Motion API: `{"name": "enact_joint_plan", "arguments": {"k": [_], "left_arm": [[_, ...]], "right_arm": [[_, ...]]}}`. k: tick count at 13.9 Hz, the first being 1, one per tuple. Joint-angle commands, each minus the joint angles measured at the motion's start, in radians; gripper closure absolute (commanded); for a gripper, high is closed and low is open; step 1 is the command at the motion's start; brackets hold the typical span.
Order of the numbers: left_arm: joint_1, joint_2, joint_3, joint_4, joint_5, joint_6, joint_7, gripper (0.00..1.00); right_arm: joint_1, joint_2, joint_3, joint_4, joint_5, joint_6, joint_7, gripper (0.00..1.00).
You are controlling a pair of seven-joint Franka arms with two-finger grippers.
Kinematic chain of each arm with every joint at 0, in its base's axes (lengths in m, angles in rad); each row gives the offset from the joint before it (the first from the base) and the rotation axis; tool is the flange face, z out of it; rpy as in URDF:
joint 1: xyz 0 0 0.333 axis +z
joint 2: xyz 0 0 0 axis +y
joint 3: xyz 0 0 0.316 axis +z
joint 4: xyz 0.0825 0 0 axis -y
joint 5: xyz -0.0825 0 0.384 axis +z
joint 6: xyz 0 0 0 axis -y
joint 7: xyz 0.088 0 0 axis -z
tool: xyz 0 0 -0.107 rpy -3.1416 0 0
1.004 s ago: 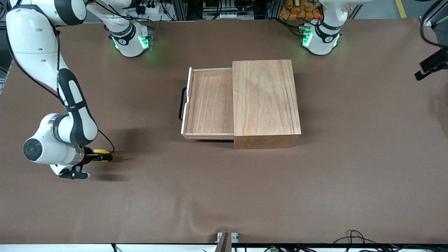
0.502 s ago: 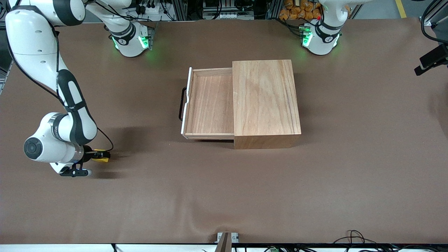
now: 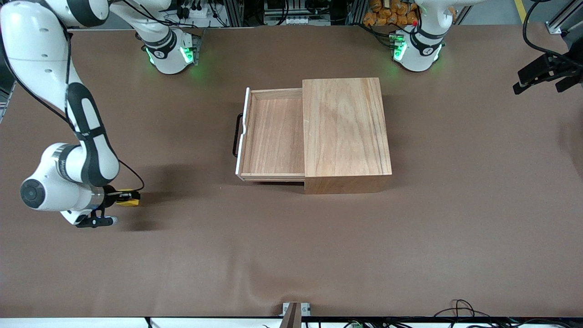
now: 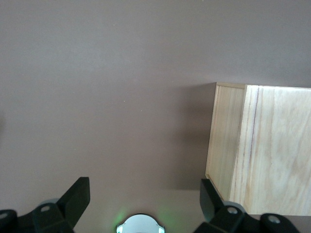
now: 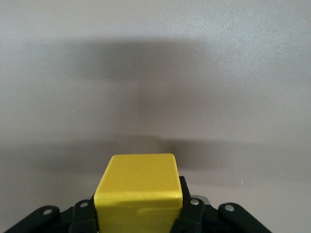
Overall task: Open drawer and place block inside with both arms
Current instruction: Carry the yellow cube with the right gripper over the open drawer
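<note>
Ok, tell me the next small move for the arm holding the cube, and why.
Probably lift and carry toward the drawer. The right gripper is shut on the cube over bare table, while the drawer stands open and empty. The left gripper waits open beside the box.
</note>
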Motion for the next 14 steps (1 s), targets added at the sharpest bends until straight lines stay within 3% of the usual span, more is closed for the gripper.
{"name": "enact_joint_plan", "arguments": {"k": [1,5,7,9,14], "left_arm": [[0.008,-0.041,-0.018,-0.045,-0.016,0.003,-0.010,0.00],[0.008,-0.054,-0.023,-0.067,-0.016,0.009,-0.012,0.00],[0.008,-0.058,-0.024,-0.082,-0.016,0.026,-0.010,0.00],[0.007,-0.057,-0.026,-0.090,-0.016,0.043,-0.010,0.00],[0.007,-0.058,-0.033,-0.088,-0.006,0.043,-0.015,0.00]], "right_arm": [[-0.001,-0.103,0.015,-0.005,0.008,-0.106,-0.016,0.73],[0.018,-0.219,0.051,-0.003,0.020,-0.265,-0.002,0.73],[0.018,-0.264,0.052,-0.003,0.100,-0.351,-0.001,0.73],[0.035,-0.292,0.054,-0.003,0.119,-0.394,0.016,0.73],[0.287,-0.310,0.051,-0.003,0.117,-0.372,0.298,0.73]]}}
